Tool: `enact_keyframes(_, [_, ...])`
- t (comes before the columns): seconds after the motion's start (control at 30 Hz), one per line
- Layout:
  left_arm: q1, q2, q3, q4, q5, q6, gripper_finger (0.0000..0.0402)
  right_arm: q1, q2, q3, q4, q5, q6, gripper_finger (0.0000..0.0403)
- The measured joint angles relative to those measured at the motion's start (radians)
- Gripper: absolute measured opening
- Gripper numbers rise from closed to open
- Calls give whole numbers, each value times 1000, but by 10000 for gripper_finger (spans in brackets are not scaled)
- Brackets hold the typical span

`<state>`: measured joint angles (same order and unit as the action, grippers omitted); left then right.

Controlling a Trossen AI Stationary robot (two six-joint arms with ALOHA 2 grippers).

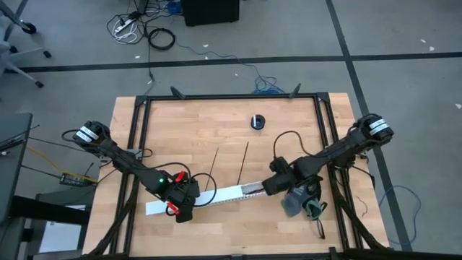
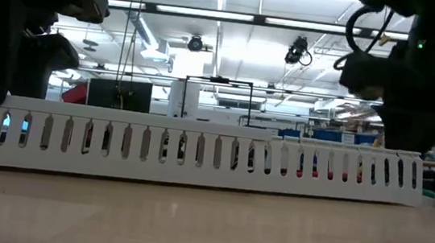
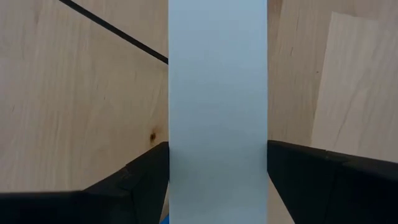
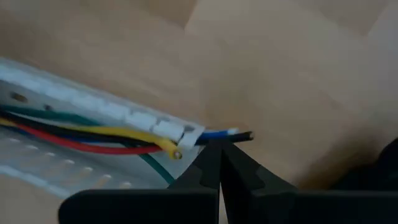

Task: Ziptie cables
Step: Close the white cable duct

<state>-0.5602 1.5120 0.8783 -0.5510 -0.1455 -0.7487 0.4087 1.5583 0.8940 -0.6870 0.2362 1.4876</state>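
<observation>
A long white slotted channel lies slantwise on the wooden table near its front; the low view shows its slotted wall. The cables, yellow, red, green, blue and black, lie inside it, and their ends stick out of its right end. My right gripper is shut, its tips right at the blue cable's end. My left gripper straddles the channel near its left end. Two black zipties stick up into the air from the channel. My left gripper holds the white channel near its left end, pinched between the two fingers, one on each long side. The fingers come from above, slanting down, and lie across it. The channel rests flat on the table. My right gripper's shut tips meet the blue cable's end; whether they touch it, I cannot tell.
A small round black object sits at the table's far middle. Black frame rails run along the left, far and right sides. Bare wood lies between the zipties and the far rail.
</observation>
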Motion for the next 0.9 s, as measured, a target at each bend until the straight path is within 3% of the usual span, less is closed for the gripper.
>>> enact_keyframes(0.1, [0,0,0,0,0,-2,241,12,51,0,29,-39,2,0])
enact_keyframes(0.3, [-3,0,0,-5,13,6,241,18,103,0,166,-21,-15,0])
enact_keyframes(0.57, [0,0,0,-3,14,5,241,34,95,0,100,37,46,0])
enact_keyframes(0.9, [10,3,-1,-2,39,42,241,19,151,-1,339,22,-27,0])
